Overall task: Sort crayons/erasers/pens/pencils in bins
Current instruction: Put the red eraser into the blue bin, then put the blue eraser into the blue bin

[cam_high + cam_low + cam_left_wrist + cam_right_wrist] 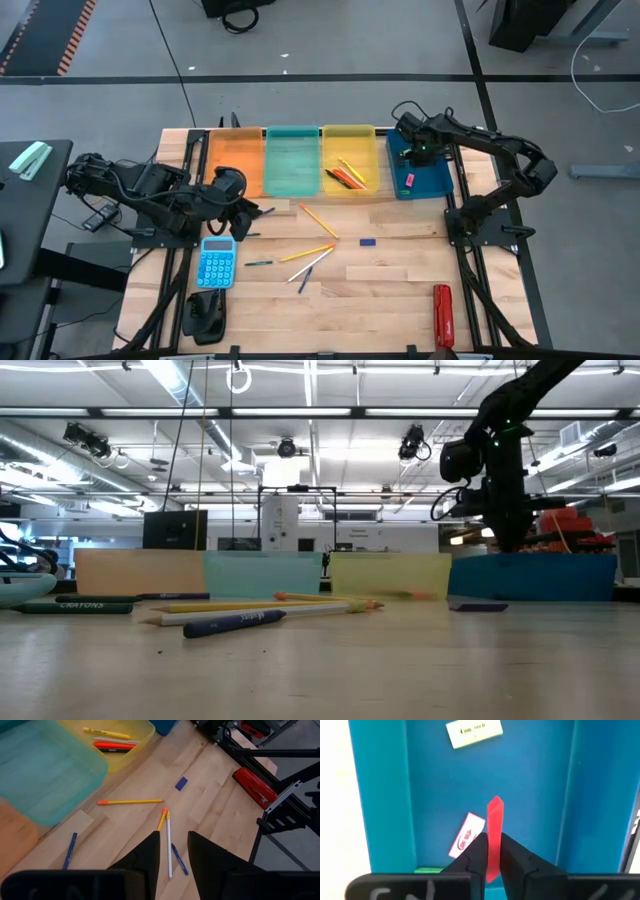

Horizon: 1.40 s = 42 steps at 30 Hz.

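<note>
Wooden table [400,275] with four bins in a row. Right gripper [491,851] hangs over the blue bin [436,181], fingers slightly parted around a thin red item [494,827]. Left gripper [173,851], slightly parted, empty, hovers above loose pencils [131,801].

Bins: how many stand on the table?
4, side by side in one row: orange bin, teal bin, yellow bin, dark blue bin nearest the right arm. None seems hidden.
</note>
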Available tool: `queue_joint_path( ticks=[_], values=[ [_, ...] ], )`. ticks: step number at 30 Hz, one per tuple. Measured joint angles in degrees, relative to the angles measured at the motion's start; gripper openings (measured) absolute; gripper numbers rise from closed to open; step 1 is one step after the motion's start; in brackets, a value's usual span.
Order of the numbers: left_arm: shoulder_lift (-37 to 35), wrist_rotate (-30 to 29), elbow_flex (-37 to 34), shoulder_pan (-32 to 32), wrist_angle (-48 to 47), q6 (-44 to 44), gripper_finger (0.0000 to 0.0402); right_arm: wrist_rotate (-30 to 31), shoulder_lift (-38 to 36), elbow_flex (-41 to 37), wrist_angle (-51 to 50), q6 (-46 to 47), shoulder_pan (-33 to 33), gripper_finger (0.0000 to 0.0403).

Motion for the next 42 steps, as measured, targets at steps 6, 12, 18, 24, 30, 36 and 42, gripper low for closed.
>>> queue_joint_path(
  ticks=[6, 12, 18, 24, 30, 36, 42],
  values=[
    [0.00, 0.00, 0.00, -0.01, 0.01, -0.45, 0.0107, 1.81, 0.00, 0.54, 0.31, -0.05, -1.23, 0.0080],
    [0.00, 0.00, 0.00, -0.02, 0.31, -0.50, 0.0107, 1.78, 0.00, 0.55, 0.29, 0.05, -0.94, 0.0149],
    [0.00, 0.00, 0.00, -0.02, 0.37, -0.43, 0.0107, -2.97, -1.91, 0.56, 0.29, -2.50, 2.14, 0.0192],
    [0.02, 0.00, -0.01, -0.02, 0.37, -0.39, 0.0107, -5.90, -10.54, 0.56, 0.66, -4.24, 11.27, 0.0188],
    [0.02, 0.00, 0.00, -0.02, 0.35, 0.49, 0.0107, -11.30, -17.52, 0.58, 1.94, -6.74, 26.84, 0.0185],
    [0.02, 2.18, 0.00, -0.02, 2.30, 0.93, 0.0107, -14.51, -15.77, 0.58, 4.22, -10.92, 44.29, 0.0186],
    [0.02, 3.02, 0.00, -0.02, 3.49, 3.15, 0.0107, -8.18, -10.48, 0.58, 11.46, -11.14, 57.86, 0.0186]
  ],
)
